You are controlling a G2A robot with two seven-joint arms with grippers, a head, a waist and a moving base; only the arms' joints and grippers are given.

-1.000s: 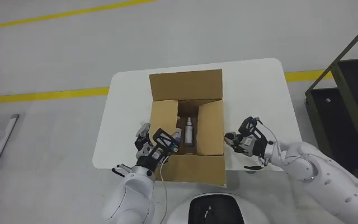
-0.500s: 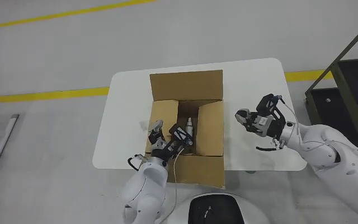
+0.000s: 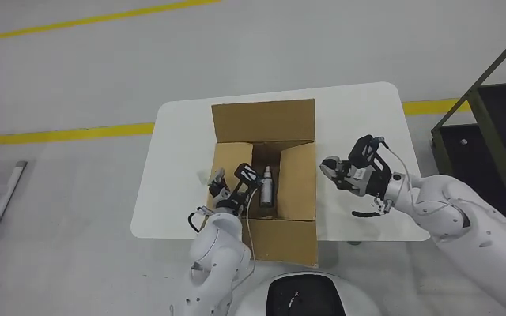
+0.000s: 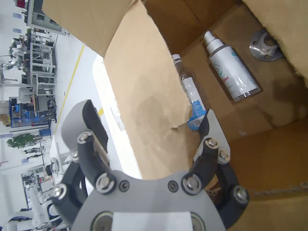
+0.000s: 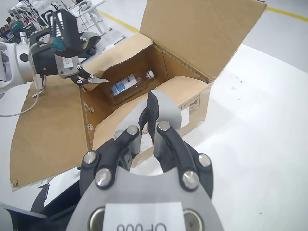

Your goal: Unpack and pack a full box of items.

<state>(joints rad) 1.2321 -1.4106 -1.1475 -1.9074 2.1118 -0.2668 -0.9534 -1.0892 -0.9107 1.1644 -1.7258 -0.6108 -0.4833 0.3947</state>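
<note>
Here, the clear blue-labelled plastic water bottle (image 4: 190, 92) lay inside the brown cardboard box (image 3: 265, 120) — the left gripper (image 4: 148, 114), spread wide astride a side flap (image 4: 134, 73), likely about to close on it to fold it open — while the right gripper (image 5: 151, 104) hung pinched shut.

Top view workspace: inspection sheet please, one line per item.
Surface: white table, carries the cardboard box.
Job's things: box flaps open; inside, spray bottle, water bottle, metal flange.
Clutter: nothing seen.
Grippers: left gripper open, astride the box's side flap; right gripper shut, empty, beside the box.
Cables: thin cable looped at the left wrist.
Surroundings: yellow floor line, dark rack.
</note>
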